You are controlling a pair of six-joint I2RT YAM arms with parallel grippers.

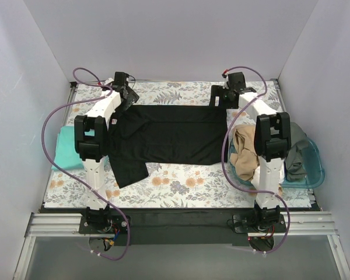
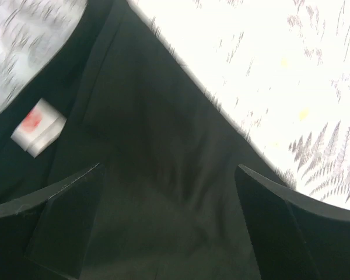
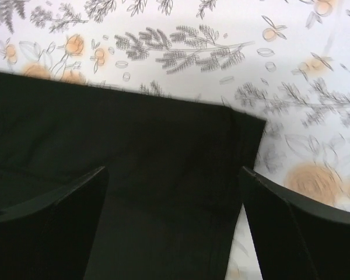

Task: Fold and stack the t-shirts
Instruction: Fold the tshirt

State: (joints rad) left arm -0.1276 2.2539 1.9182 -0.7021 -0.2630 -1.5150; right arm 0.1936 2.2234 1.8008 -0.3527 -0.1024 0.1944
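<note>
Nearest me, the basket (image 1: 318,175) at right holds three unfolded shirts by my count: one tan shirt (image 1: 242,151), one grey shirt (image 1: 297,154) and one white shirt. One teal shirt (image 1: 66,149) lies folded at left, the only one finished. One black shirt (image 1: 169,134) lies mid-table, at most half folded, I judge. Farthest, the left gripper (image 2: 169,169) and right gripper (image 3: 175,169) hang over its far corners, jaws apart, gripping nothing.
</note>
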